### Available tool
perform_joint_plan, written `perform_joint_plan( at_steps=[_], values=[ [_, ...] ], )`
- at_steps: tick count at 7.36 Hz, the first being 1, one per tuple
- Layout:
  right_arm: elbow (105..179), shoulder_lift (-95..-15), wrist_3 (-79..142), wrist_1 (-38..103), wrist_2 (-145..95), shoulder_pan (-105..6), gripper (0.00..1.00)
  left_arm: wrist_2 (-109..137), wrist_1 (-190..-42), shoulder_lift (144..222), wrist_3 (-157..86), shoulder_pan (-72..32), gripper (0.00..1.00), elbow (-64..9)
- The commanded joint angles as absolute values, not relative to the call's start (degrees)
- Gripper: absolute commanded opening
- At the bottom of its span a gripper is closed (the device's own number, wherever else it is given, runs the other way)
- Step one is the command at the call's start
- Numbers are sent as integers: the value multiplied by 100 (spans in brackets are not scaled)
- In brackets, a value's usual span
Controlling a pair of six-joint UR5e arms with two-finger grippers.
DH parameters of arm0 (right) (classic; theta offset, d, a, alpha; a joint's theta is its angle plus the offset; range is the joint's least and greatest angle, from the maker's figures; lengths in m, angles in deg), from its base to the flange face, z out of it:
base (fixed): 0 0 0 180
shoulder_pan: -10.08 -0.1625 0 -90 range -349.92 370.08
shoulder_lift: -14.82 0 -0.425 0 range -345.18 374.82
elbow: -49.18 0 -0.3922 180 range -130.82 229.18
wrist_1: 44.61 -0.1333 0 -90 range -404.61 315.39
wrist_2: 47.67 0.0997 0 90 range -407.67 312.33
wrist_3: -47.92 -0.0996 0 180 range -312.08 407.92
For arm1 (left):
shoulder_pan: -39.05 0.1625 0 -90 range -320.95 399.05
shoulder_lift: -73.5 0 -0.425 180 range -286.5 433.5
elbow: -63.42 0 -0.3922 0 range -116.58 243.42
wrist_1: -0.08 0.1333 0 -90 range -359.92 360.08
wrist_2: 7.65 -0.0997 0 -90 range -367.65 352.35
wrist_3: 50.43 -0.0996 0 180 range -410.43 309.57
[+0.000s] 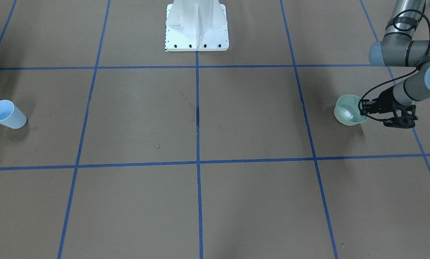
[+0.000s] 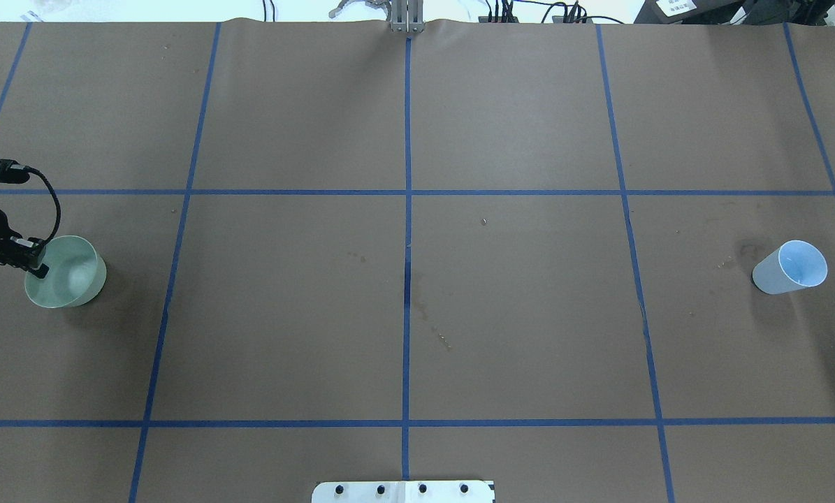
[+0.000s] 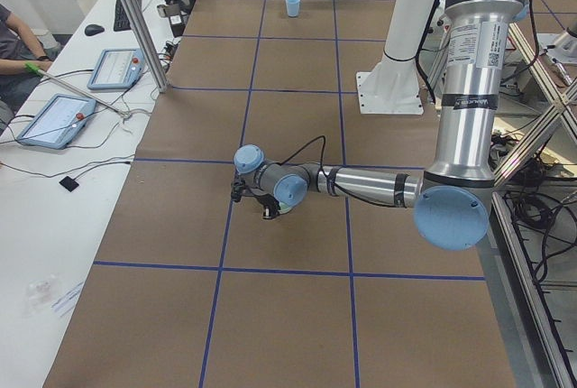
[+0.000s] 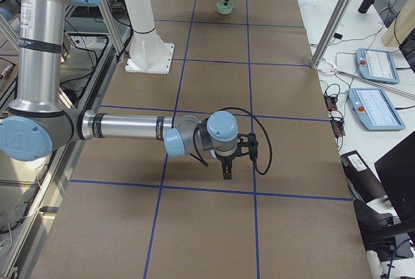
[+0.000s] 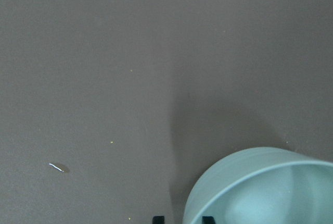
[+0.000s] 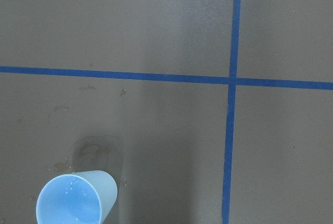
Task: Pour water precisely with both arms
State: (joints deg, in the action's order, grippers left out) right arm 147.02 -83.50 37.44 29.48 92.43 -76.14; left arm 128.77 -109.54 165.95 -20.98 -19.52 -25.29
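Observation:
A pale green cup [image 1: 346, 117] [image 2: 75, 279] [image 5: 260, 193] stands on the brown table at the robot's far left, with a glint inside it. My left gripper [image 1: 363, 108] [image 2: 35, 264] [image 5: 183, 219] is shut on its rim, one fingertip outside and one inside. A light blue cup [image 1: 8, 115] [image 2: 791, 269] [image 6: 78, 200] stands at the far right, wet stains beside it. My right gripper [image 4: 227, 172] hangs over the table near that cup. It shows only in the right side view, so I cannot tell whether it is open or shut.
The white pedestal [image 1: 197, 27] [image 2: 403, 491] stands at the table's middle on the robot's side. Blue tape lines [image 2: 407, 209] divide the brown surface into squares. A side desk with tablets [image 3: 54, 122], a person's arm [image 3: 18, 54] and a metal post [image 3: 135, 18] border the far edge.

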Motion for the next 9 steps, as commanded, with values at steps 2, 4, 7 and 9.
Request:
perform_joint_plan(
  at_steps=[2,4,7,9],
  values=[
    [14691,-8336,3737,2948,9242,-7614,100,13201,-10925,16674,-1838,-1958,0,-2877],
    [14612,-8239,3728,2948,9216,-7614,100,13280,-10855,17436,-786,-1958,0,-3001],
    [14734,-8090,3728,2948,9084,-7614,100,13201,-10855,18456,174,-1766,0,-2739],
    [14578,-7843,3720,2992,9005,-7614,100,13157,-10811,19237,721,-1476,0,-2397]
  ],
)
